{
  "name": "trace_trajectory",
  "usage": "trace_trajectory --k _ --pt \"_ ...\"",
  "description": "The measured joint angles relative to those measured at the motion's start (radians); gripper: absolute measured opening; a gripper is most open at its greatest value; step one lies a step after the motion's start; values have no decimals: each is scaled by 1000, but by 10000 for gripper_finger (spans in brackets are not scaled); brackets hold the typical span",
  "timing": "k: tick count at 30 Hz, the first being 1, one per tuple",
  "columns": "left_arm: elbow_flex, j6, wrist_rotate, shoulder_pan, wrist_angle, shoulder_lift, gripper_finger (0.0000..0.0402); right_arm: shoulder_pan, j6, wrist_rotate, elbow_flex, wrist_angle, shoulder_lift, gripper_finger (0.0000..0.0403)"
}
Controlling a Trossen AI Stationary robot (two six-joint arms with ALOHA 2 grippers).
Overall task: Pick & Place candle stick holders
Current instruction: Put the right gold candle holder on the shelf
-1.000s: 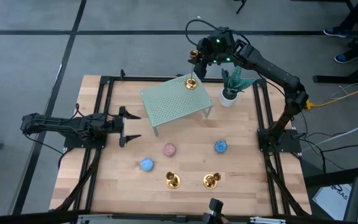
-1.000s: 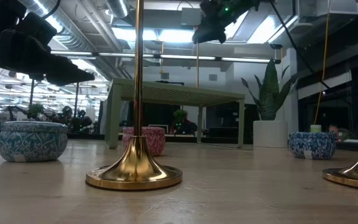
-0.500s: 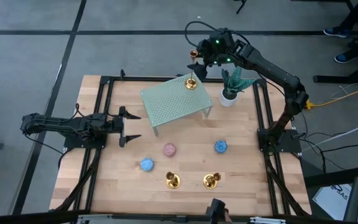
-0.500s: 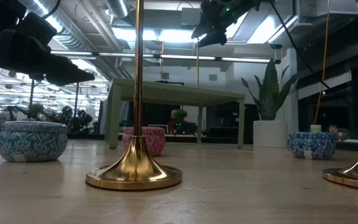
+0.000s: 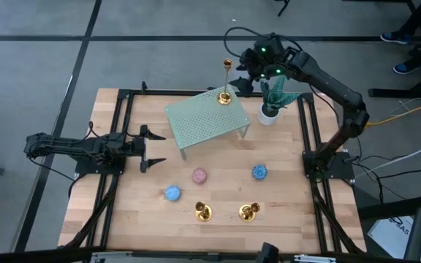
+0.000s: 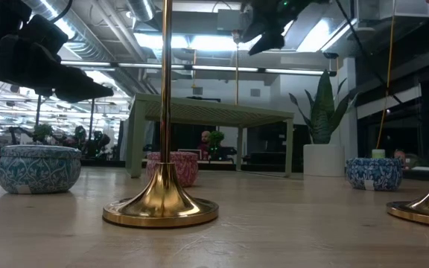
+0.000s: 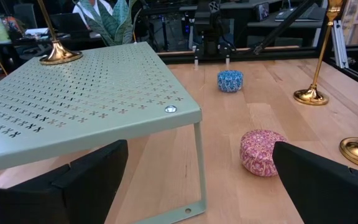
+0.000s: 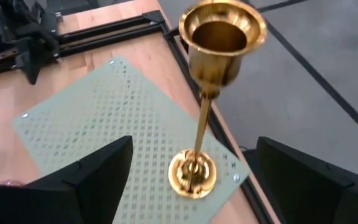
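I see the right gripper (image 5: 241, 75) up beyond the far edge of the table, beside the top of the tall candlestick (image 5: 226, 80), its fingers spread apart and holding nothing. That candlestick stands upright on its own at the far corner of the green perforated shelf (image 5: 203, 120), close to the potted plant (image 5: 272, 102). From the right wrist camera its cup sits between my two fingers but touches neither. The other two candlesticks (image 5: 203, 212) (image 5: 248, 212) stand on the wooden table (image 5: 218, 197) near the front edge, side by side. Two blue tins (image 5: 172, 193) (image 5: 259, 172) and a pink tin (image 5: 199, 175) lie between them and the shelf. The left gripper (image 5: 152, 148) waits at the left side, jaws wide, empty.
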Motion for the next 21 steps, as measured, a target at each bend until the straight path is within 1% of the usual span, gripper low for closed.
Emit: trace_trajectory --k 5,7,10,14,17,19,21 --pt "0 0 0 0 0 0 400 0 2 0 0 -72 -55 346" --pt "0 0 0 0 0 0 400 0 2 -16 0 -105 -76 346" --pt "0 0 0 0 0 0 400 0 2 -73 0 -140 -105 346" --pt "0 0 0 0 0 0 400 8 -21 -199 1 -164 -131 346" --pt "0 0 0 0 0 0 400 18 -25 -274 1 -161 -133 346" --pt "0 0 0 0 0 0 400 26 -26 -285 1 -129 -133 346" --pt "0 0 0 0 0 0 400 34 -18 -274 1 -73 -133 346"
